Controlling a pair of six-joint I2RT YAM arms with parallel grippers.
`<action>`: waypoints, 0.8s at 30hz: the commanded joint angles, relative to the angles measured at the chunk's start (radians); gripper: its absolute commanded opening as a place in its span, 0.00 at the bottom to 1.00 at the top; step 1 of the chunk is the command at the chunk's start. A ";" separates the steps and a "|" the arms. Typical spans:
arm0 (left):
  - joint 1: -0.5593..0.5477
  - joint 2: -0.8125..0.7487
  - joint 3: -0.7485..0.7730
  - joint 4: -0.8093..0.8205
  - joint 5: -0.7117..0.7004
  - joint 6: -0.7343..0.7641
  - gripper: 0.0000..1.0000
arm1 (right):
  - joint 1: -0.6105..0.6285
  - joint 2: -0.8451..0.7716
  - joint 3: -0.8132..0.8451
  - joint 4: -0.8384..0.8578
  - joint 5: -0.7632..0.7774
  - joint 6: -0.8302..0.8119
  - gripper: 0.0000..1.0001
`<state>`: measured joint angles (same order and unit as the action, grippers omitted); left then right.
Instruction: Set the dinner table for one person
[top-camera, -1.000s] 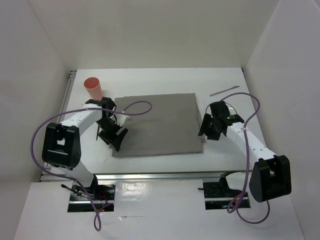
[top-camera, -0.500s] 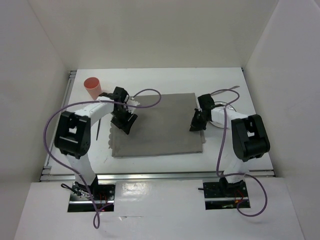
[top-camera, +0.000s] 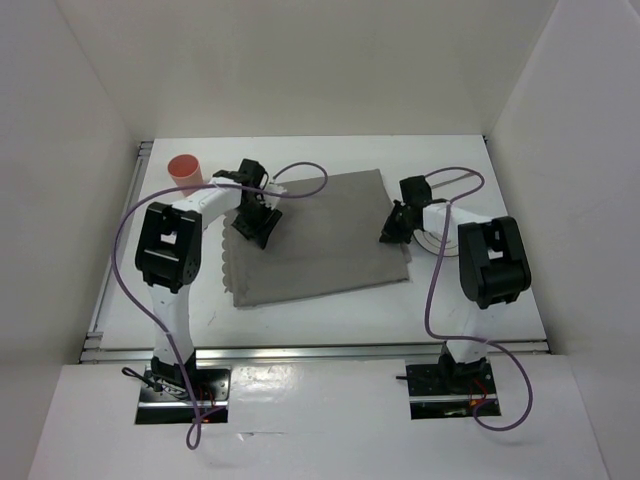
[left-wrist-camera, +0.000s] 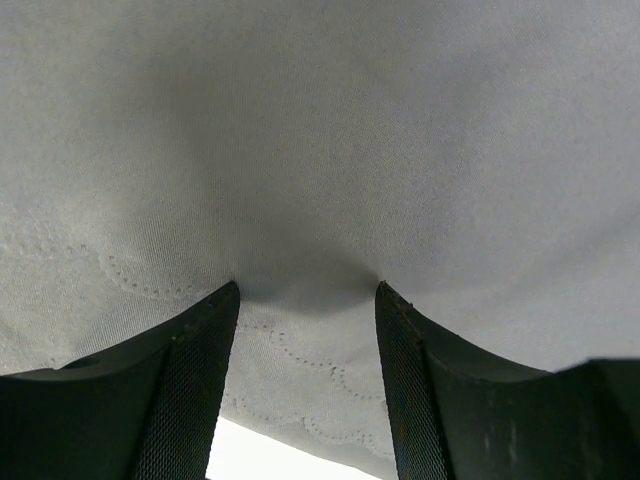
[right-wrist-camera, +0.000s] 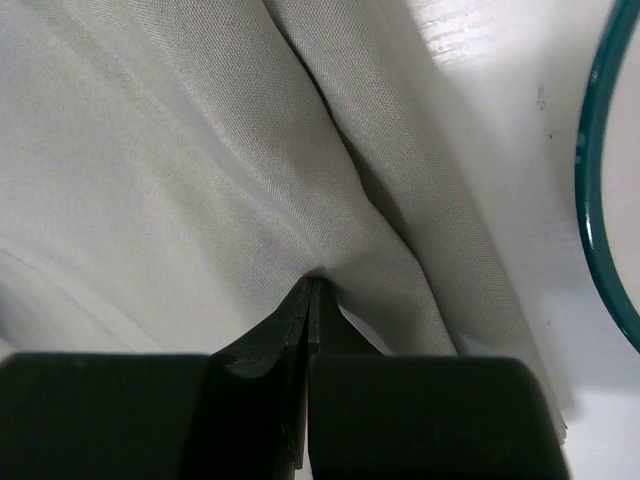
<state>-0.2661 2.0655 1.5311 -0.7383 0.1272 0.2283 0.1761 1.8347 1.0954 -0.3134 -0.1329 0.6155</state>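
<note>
The grey cloth mat (top-camera: 320, 235) lies skewed on the white dinner table (top-camera: 330, 152). My left gripper (top-camera: 256, 226) is open, with both fingertips pressed down on the mat near its scalloped left edge. In the left wrist view the mat (left-wrist-camera: 320, 150) fills the frame and the gripper (left-wrist-camera: 306, 292) straddles a shallow dent in the cloth. My right gripper (top-camera: 392, 231) is shut on a pinched fold at the mat's right edge. In the right wrist view the gripper (right-wrist-camera: 310, 285) holds that fold of the mat (right-wrist-camera: 180, 170).
A pink cup (top-camera: 185, 170) stands at the far left, close to my left arm. A white plate with a teal rim (top-camera: 440, 243) lies under my right arm, just right of the mat; its rim (right-wrist-camera: 598, 190) shows in the right wrist view. Metal rails (top-camera: 112, 275) run along the table's left and near edges.
Both grippers have moved toward the far side. The mat has shifted with them and turned, its right far corner now further back.
</note>
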 joint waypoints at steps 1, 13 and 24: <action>0.004 0.061 0.032 0.033 0.025 -0.012 0.64 | -0.018 -0.040 -0.063 0.005 0.055 0.029 0.00; 0.004 0.016 -0.017 0.027 0.040 -0.003 0.64 | -0.053 -0.190 -0.264 0.062 0.016 0.070 0.00; 0.004 -0.007 -0.038 0.039 0.023 -0.021 0.66 | -0.064 -0.188 -0.172 0.023 -0.079 0.044 0.00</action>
<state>-0.2661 2.0594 1.5181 -0.6590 0.1345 0.2302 0.1192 1.7107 0.9363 -0.2634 -0.1818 0.6479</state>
